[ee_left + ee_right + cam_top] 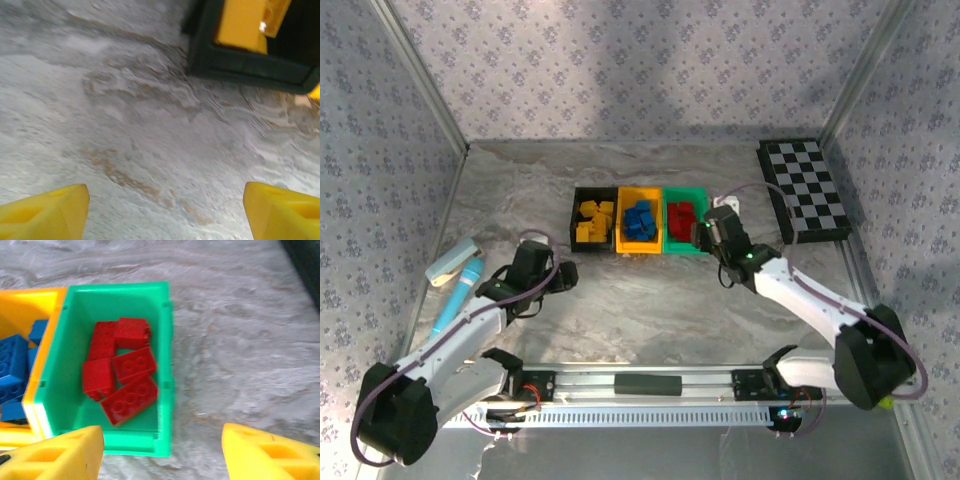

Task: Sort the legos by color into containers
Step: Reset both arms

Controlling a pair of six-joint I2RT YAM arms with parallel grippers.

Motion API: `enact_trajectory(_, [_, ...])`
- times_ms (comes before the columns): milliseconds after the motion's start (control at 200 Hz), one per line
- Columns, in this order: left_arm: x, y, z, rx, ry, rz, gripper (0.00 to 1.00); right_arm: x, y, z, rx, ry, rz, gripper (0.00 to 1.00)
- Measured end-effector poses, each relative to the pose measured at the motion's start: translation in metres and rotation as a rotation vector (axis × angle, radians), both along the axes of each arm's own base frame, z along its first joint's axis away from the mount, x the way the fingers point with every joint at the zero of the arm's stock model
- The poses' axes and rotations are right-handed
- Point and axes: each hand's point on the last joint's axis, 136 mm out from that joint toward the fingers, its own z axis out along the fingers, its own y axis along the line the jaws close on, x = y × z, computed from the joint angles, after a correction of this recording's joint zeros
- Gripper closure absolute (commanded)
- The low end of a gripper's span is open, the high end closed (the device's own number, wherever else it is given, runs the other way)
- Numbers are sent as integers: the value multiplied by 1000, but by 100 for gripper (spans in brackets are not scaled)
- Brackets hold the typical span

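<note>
Right wrist: right pincer [163,434] wide open, empty, by green bin [167,340]

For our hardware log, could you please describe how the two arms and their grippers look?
Left arm and right arm: white links, black joint housings, thin purple cables looped alongside. Left gripper and right gripper: blocky yellow fingers with recessed pockets.

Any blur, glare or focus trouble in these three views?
Top view: even light, soft shadow bands on the back wall, no glare. Left wrist: soft all over, black bin smeared, a white glint on a yellow brick. Right wrist: red bricks fairly sharp, studs legible; claw fingers blurred.
</note>
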Motion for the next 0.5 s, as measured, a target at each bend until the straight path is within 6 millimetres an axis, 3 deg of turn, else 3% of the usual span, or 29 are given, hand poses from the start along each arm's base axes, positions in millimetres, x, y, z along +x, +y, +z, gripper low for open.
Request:
enact_trajectory(200, [16, 41, 23, 14, -105, 153, 17, -11, -51, 22, -37, -88, -82, 30])
enact_trajectory(295, [25, 62, 33, 33, -158, 229, 12, -17, -75, 29, -56, -126, -132, 29])
enact_trajectory(330, [28, 69, 36, 43, -174, 256, 5, -18, -85, 31, -62, -145, -152, 27])
enact_trajectory(500, [38, 99, 43, 103, -224, 371, 0, -26, -130, 21, -105, -225, -272, 22])
